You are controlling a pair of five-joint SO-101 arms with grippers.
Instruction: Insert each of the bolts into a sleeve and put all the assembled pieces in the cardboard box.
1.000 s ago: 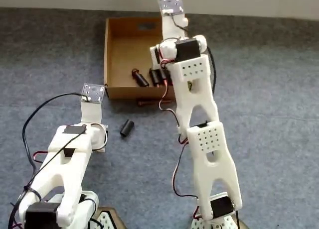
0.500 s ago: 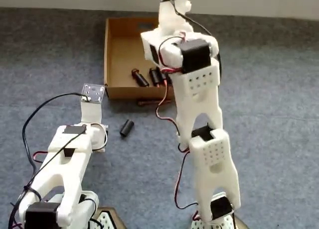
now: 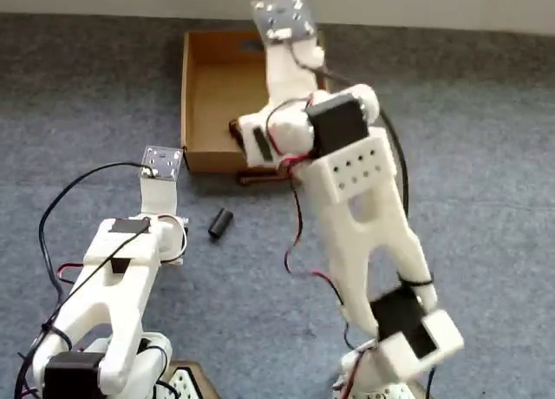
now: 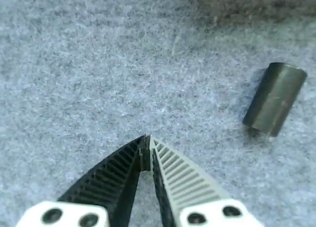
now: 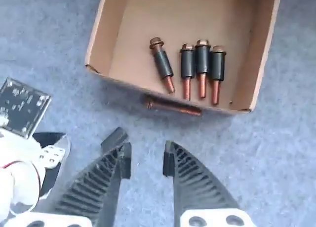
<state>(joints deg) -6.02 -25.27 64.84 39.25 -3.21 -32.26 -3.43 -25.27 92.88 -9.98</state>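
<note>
Your right gripper (image 5: 147,155) hangs open and empty near the loose bolt (image 5: 173,107) just outside the cardboard box (image 5: 143,15), so grasp it next for the spare sleeve (image 4: 274,98).

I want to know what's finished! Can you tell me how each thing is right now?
cardboard box: open, holding four assembled pieces.
loose bolt: lying on carpet beside box, no sleeve on it.
sleeve: lying on carpet, no bolt.
left tool: shut, empty.
right tool: open, empty.

Robotics lab or hobby workshop by the look: grey carpeted bench (image 3: 486,147), white printed left arm (image 3: 117,277) and right arm (image 3: 360,199), loose wiring (image 3: 41,234), bare camera board (image 3: 163,162).
</note>
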